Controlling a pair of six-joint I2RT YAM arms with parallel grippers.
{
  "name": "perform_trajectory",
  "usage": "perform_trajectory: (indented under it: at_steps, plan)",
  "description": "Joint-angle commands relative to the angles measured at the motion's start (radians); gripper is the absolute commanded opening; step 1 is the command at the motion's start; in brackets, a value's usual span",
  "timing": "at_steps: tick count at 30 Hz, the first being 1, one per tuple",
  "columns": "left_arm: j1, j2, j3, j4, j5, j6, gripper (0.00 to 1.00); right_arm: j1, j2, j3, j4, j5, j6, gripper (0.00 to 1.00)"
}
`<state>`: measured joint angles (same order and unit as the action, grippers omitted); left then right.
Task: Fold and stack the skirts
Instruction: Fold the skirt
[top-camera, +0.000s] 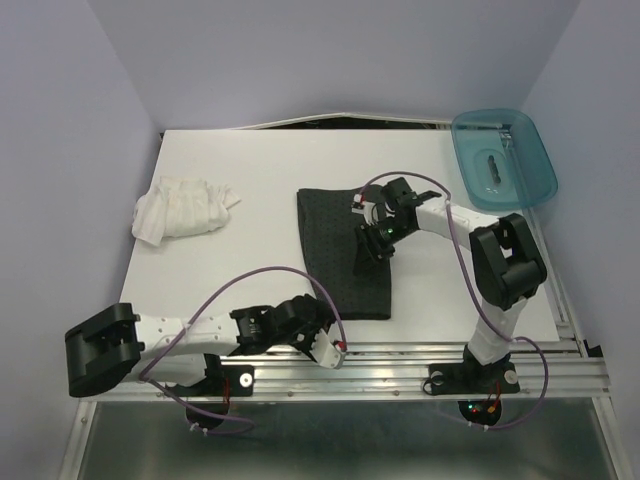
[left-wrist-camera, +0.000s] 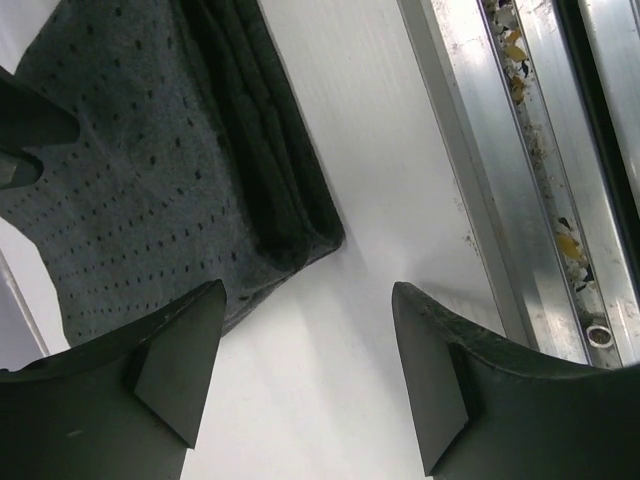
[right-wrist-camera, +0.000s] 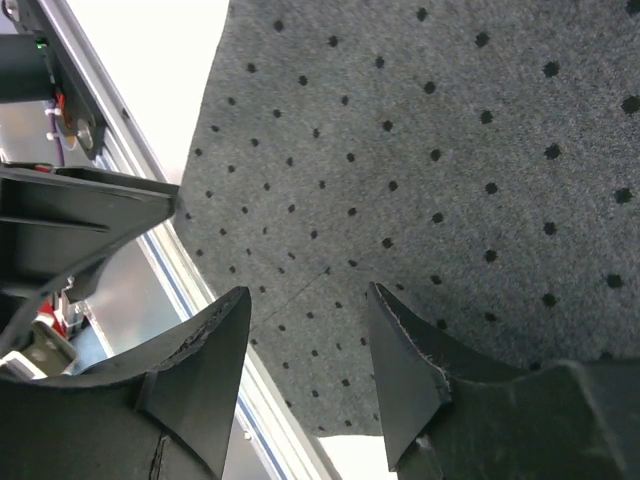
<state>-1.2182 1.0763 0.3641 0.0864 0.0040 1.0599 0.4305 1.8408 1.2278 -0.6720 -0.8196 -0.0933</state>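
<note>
Charcoal skirt (top-camera: 335, 250) under right fingers (right-wrist-camera: 190, 385), near left fingers (left-wrist-camera: 175, 365)

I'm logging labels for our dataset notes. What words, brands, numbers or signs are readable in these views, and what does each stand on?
None: no readable text in any view.
The black dotted skirt bears only a pattern of dots, no lettering or tag.
The white skirt and the teal bin show no print.
The aluminium rail carries only specks of debris, no markings.
</note>
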Motion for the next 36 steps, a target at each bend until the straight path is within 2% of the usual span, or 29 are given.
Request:
perform_trajectory:
  at_steps: [1,10,15,17,23,30,33,34,36]
  plan:
    - [-0.006,0.071,-0.008,0.146,0.027,0.005,0.78,-0.003,0.021,0.007,0.029,-0.021,-0.02,0.55]
    - [-0.006,0.169,0.03,0.165,0.007,-0.067,0.73,-0.003,0.058,-0.004,0.037,-0.027,-0.031,0.55]
    - [-0.003,0.212,0.061,0.145,0.007,-0.066,0.63,-0.003,0.08,-0.008,0.042,-0.032,-0.036,0.54]
    - [0.0,0.229,0.076,0.148,-0.033,-0.07,0.58,-0.003,0.086,-0.008,0.042,-0.029,-0.04,0.54]
    - [0.009,0.225,0.091,0.156,-0.044,-0.098,0.51,-0.003,0.097,-0.021,0.043,-0.026,-0.052,0.53]
    - [0.011,0.119,0.15,0.027,0.026,-0.162,0.27,-0.003,0.095,-0.022,0.048,-0.019,-0.054,0.54]
    - [0.016,0.085,0.156,-0.011,0.056,-0.198,0.04,-0.003,0.086,-0.021,0.046,-0.02,-0.052,0.53]
    - [0.022,0.077,0.151,-0.016,0.068,-0.204,0.0,-0.003,0.083,-0.021,0.046,-0.018,-0.052,0.54]
    - [0.025,0.071,0.148,-0.023,0.08,-0.209,0.0,-0.003,0.077,-0.024,0.046,-0.016,-0.052,0.54]
